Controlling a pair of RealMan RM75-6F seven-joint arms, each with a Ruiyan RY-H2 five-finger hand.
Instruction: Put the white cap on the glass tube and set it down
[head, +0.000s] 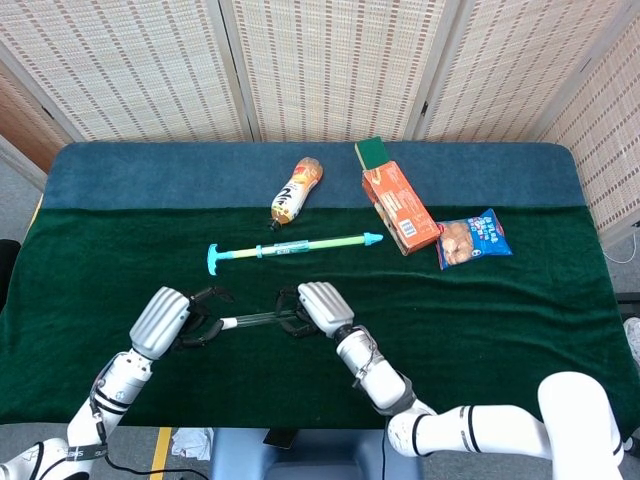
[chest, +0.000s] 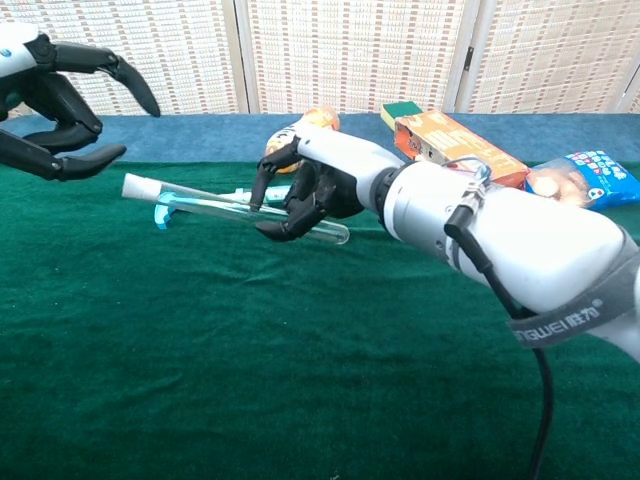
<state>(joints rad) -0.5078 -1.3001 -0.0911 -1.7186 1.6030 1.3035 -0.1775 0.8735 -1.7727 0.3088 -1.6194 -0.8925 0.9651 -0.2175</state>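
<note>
Right hand (chest: 305, 185): fingers grasping glass tube (chest: 235, 207), held near-level above the green bench (chest: 250, 380). White cap (chest: 137, 186) fitted on tube end. Left hand (chest: 55, 110): fingers released, just beyond cap.

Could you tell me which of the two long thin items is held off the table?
The capped glass tube, gripped by the right hand; the teal-handled rod lies flat on the cloth behind.

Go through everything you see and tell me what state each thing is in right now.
glass tube: capped, roughly level, held above the cloth
white cap: on the tube's end
right hand: grips the tube
left hand: open, off the tube
bottle: lying on its side
orange box: lying flat
snack bag: lying flat
</note>
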